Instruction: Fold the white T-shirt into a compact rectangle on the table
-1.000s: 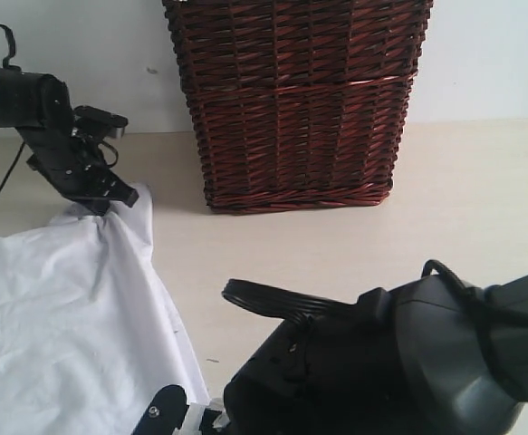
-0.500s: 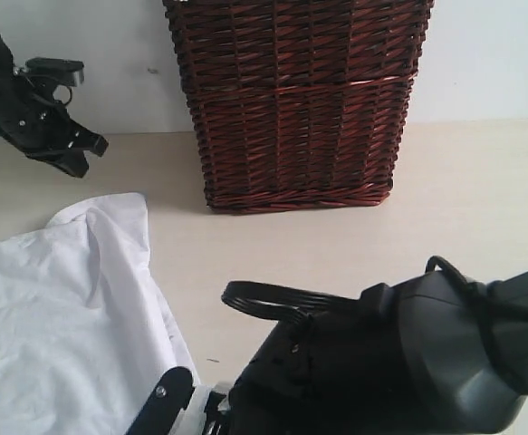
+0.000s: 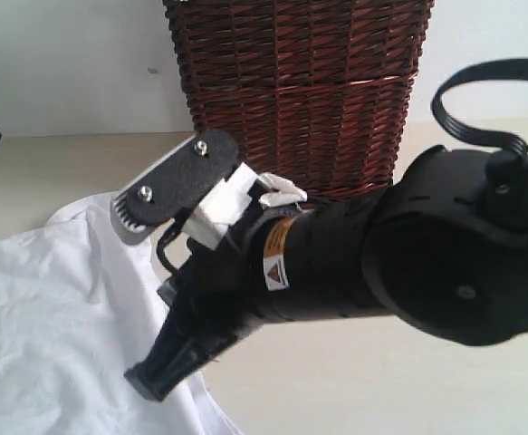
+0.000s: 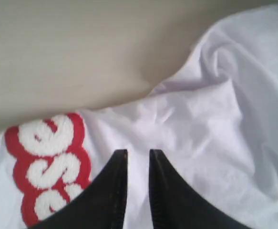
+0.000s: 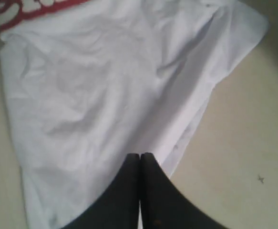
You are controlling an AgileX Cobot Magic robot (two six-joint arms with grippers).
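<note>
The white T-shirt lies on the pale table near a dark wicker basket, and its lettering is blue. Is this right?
No. The lettering on the white T-shirt is red, not blue; the left wrist view shows it. The table and the wicker basket are as you say.

Staged laundry bench: wicker basket (image 3: 300,100), beige table (image 3: 73,168), bare wall (image 3: 64,63).
</note>
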